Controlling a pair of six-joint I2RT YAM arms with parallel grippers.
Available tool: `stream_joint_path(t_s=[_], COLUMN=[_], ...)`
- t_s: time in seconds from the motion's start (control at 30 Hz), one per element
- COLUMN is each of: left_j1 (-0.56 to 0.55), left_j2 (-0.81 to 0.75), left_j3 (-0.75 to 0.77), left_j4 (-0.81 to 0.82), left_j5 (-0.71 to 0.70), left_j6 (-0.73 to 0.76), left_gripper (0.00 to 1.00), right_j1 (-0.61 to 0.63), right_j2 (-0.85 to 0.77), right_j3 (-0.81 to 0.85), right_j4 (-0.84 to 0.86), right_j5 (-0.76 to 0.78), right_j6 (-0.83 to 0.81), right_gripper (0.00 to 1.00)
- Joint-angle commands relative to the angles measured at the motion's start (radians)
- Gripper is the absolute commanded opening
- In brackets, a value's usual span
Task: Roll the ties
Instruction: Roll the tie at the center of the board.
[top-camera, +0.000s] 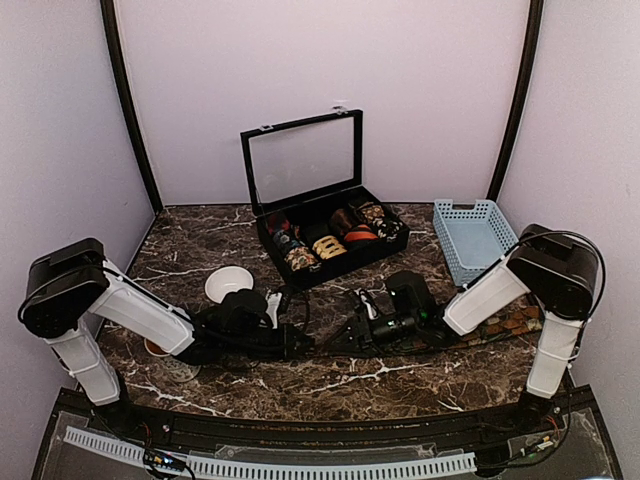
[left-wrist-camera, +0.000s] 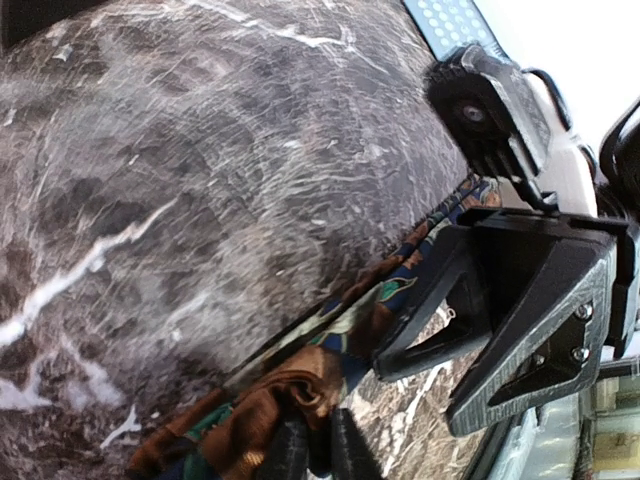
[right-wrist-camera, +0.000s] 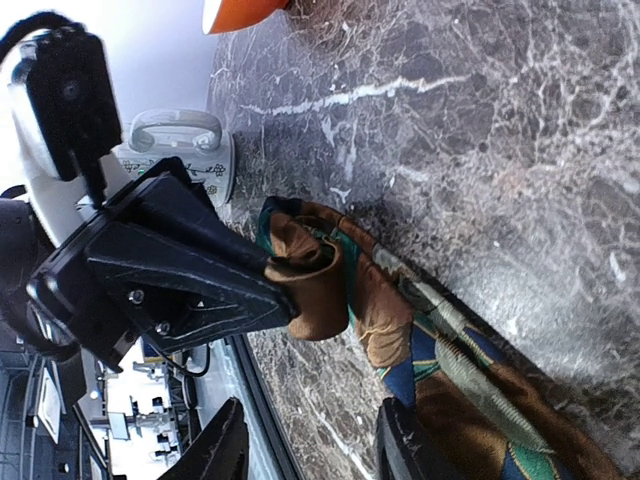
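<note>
Veined dark marble (top-camera: 330, 385) carries a patterned fabric tie (right-wrist-camera: 450, 370), left fingers (right-wrist-camera: 262, 280) pinching its folded end, right fingers (right-wrist-camera: 222, 445) parted.

Open black case (top-camera: 305, 160), blue basket (top-camera: 470, 240), white bowl (top-camera: 229, 284) on marble table (top-camera: 330, 380).

Tie (right-wrist-camera: 450, 385) runs off btm edge of rt wrist view; end unseen.

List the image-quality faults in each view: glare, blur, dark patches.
Top external: evenly lit, but the dark tie is mostly lost against the marble table. Left wrist: upper right corner blown out white, near end of the tie slightly soft. Right wrist: tie sharp, upper left background overexposed.
</note>
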Motion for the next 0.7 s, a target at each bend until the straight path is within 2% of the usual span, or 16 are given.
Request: stream_joint_path(t_s=[0.0, 0.07, 0.2, 0.5, 0.67], left_j1=[0.026, 0.030, 0.038, 0.045, 0.050], left_j2=[0.020, 0.032, 0.069, 0.110, 0.120], left_j3=[-0.056, -0.067, -0.091, -0.118, -0.125], left_j4=[0.166, 0.181, 0.251, 0.325, 0.337], left_j5=[0.079, 0.087, 0.107, 0.130, 0.140], left_j6=[-0.065, -0.082, -0.126, -0.158, -0.160], left_gripper=[0.16, 0.23, 0.24, 0.05, 0.01], right_j1=[-0.006, -0.005, 0.000, 0.014, 0.032], right_j2=[-0.026, -0.023, -0.010, 0.038, 0.082], right_j3=[0.052, 0.071, 0.111, 0.177, 0.220], right_j4=[-0.083, -0.117, -0.163, -0.225, -0.247], right_j5=[0.033, 0.042, 0.049, 0.088, 0.096], right_j6=[-0.062, -0.078, -0.098, -0.117, -0.122], right_gripper=[0.42, 0.40, 0.38, 0.33, 0.31])
